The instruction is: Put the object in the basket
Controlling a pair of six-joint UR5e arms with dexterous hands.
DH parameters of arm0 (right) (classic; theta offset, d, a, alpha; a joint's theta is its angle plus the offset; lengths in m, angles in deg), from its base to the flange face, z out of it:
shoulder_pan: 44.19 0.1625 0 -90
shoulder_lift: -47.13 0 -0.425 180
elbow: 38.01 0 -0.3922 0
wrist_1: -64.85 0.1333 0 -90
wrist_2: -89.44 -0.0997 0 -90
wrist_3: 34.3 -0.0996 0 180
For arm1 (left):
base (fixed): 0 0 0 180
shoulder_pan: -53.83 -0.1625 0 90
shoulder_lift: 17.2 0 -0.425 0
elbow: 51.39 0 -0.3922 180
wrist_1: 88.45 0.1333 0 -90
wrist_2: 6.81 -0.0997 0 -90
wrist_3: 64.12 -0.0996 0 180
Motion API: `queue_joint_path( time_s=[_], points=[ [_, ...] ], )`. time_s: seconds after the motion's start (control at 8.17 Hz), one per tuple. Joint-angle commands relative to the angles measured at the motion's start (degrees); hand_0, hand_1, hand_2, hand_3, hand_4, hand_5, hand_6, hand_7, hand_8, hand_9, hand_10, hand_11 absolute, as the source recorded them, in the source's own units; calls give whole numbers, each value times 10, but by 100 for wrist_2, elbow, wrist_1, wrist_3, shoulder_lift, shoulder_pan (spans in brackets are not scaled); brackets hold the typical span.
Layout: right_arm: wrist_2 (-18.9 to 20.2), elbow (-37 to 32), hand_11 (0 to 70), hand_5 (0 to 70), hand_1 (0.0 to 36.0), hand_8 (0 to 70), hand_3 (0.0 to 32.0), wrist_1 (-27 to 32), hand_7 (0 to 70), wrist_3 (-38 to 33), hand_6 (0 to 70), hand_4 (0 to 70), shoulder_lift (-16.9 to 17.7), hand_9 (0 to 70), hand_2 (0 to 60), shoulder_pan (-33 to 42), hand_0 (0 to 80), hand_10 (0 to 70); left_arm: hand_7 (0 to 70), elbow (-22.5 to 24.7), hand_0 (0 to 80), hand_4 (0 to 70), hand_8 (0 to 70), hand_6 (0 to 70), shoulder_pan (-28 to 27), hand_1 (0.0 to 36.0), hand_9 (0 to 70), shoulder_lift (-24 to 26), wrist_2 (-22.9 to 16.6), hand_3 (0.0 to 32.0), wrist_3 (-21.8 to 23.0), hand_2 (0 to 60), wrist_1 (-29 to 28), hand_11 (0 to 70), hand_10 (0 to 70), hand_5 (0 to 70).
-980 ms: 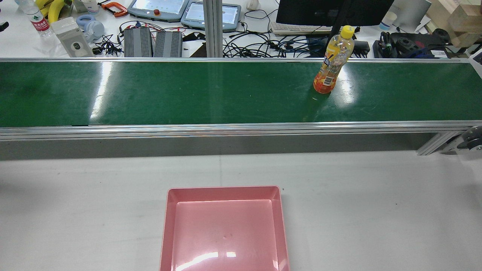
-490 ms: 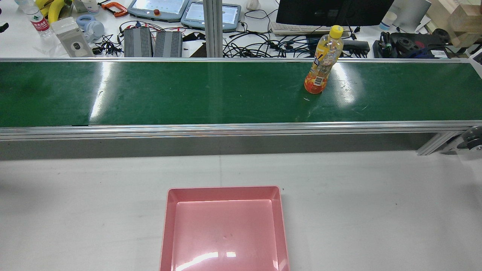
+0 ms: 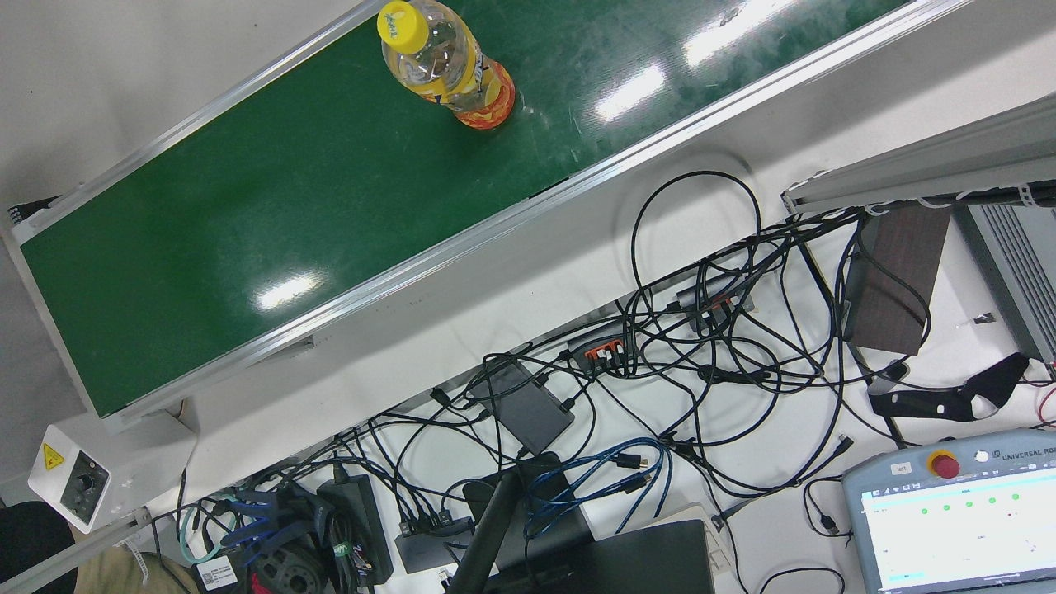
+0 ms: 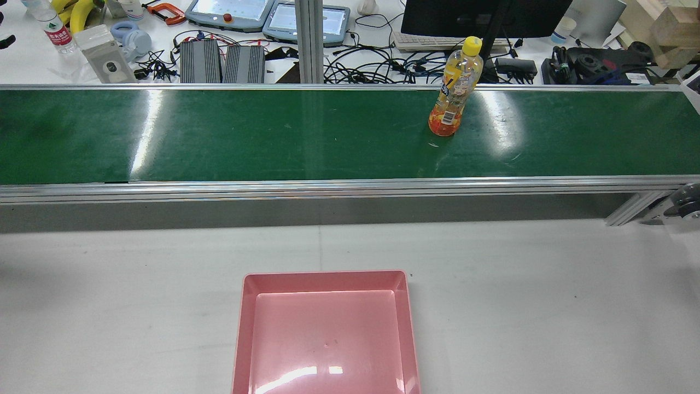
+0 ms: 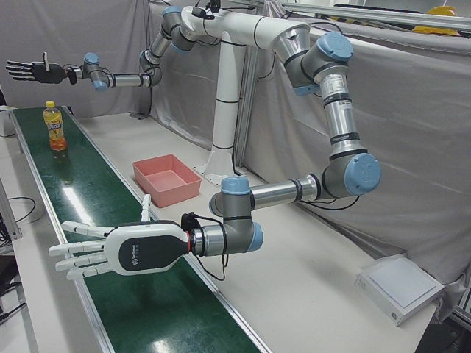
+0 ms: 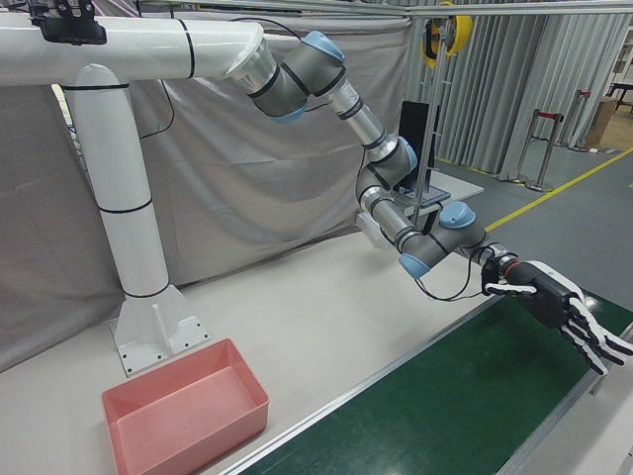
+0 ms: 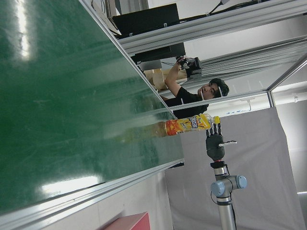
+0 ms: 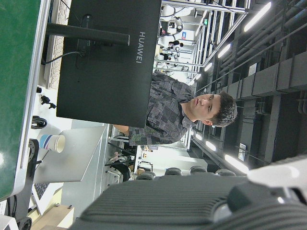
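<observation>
An orange drink bottle [image 4: 451, 93] with a yellow cap stands upright on the green conveyor belt [image 4: 273, 137], right of its middle. It also shows in the front view [image 3: 454, 70], the left-front view [image 5: 54, 126] and the left hand view [image 7: 189, 125]. The pink basket [image 4: 325, 282] sits empty on the white table before the belt. My left hand [image 5: 110, 254] is open, fingers spread, over the belt's left end, far from the bottle. My right hand [image 5: 29, 70] is open, raised over the belt's right end, well beyond the bottle. The rear view shows only my left hand's fingertips, at its left edge.
Aluminium rails edge the belt [image 3: 247, 206]. Behind it lies a bench with cables [image 3: 701, 346], teach pendants [image 4: 229, 13] and a monitor [image 4: 481, 16]. The basket [image 5: 176, 193] stands near the white pedestal [image 5: 221, 154]. A person shows in both hand views.
The bottle has travelled leftward along the belt in the rear view, still upright. The basket has not moved.
</observation>
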Motion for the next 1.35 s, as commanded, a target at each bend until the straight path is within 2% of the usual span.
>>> queue_joint_path(
  time_s=[0.0, 0.49, 1.22],
  points=[
    [0, 0, 0, 0, 0, 0, 0, 0, 0, 0, 0, 0, -3, 0, 0, 0, 0, 0, 0, 35, 538, 201, 0, 0, -58, 0, 8, 122, 0, 86, 0, 0, 9, 65, 39, 116],
    [9, 0, 0, 0, 0, 0, 0, 0, 0, 0, 0, 0, 6, 0, 0, 0, 0, 0, 3, 96, 554, 213, 1, 0, -278, 0, 12, 228, -26, 72, 0, 0, 272, 80, 49, 137],
    [0, 0, 0, 0, 0, 0, 0, 0, 0, 0, 0, 0, 6, 0, 0, 0, 0, 0, 2, 96, 540, 213, 0, 0, -287, 0, 9, 352, -26, 76, -9, 0, 334, 77, 47, 124]
  ],
)
